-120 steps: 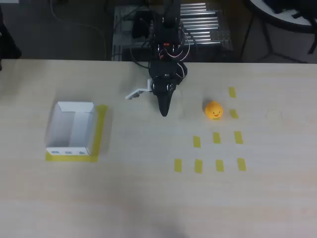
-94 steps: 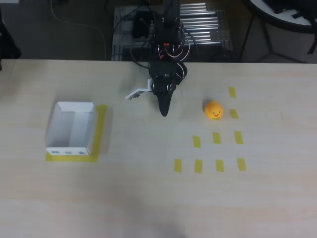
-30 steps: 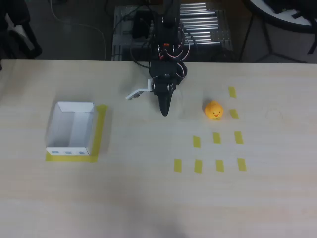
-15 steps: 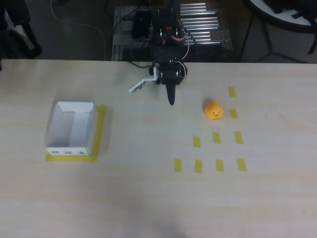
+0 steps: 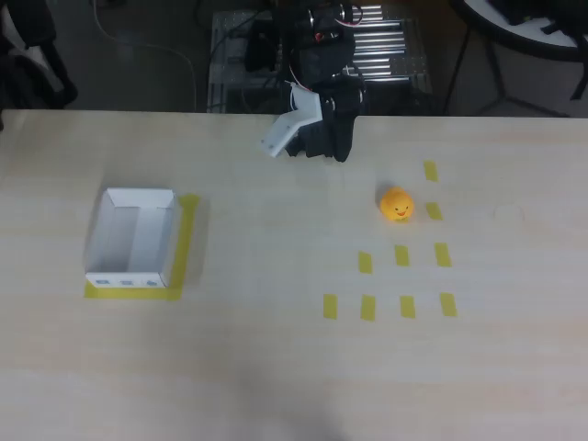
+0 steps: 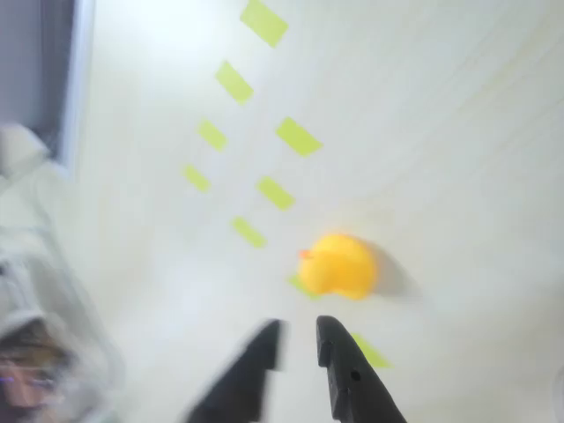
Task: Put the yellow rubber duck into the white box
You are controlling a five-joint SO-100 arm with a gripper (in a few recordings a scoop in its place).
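The yellow rubber duck (image 5: 397,204) sits on the table right of centre, among yellow tape marks; in the wrist view the duck (image 6: 339,264) lies just beyond the fingertips. My black gripper (image 5: 338,152) hangs raised near the table's far edge, up and left of the duck. In the wrist view the gripper (image 6: 298,330) is open by a narrow gap, with nothing between its fingers. The white box (image 5: 133,237) stands far left on a yellow tape patch, empty, with small blue-green marks on its near wall.
Several yellow tape rectangles (image 5: 402,255) lie below and right of the duck. A metal rack and cables (image 5: 377,46) stand behind the table's far edge. Bare tabletop (image 5: 276,276) lies between the box and the duck.
The arm has lifted and pulled back toward the table's far edge, turning well to the right. Duck and box have not moved.
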